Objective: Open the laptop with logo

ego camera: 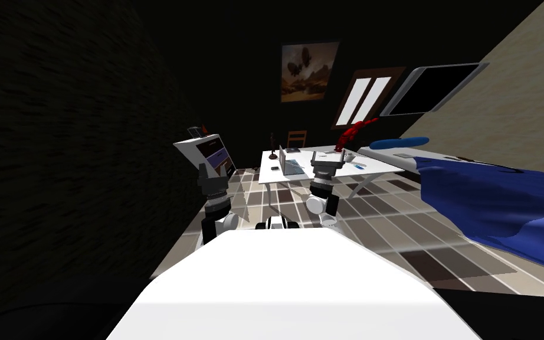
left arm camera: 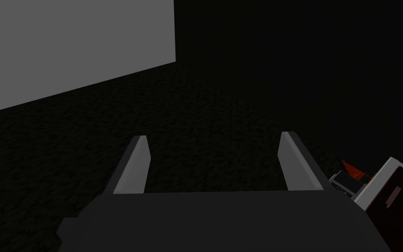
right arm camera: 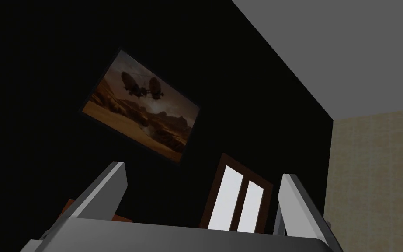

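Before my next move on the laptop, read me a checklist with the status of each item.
1. Is the left end effector open and empty: ok.
2. Is the right end effector open and empty: ok.
3. Is the laptop located, on the white table: ok.
4. Is it within reach: not ok, the table looks far ahead across the tiled floor.
5. Is its logo confirmed: cannot tell.
6. Is its lid shut: not ok, it is open.
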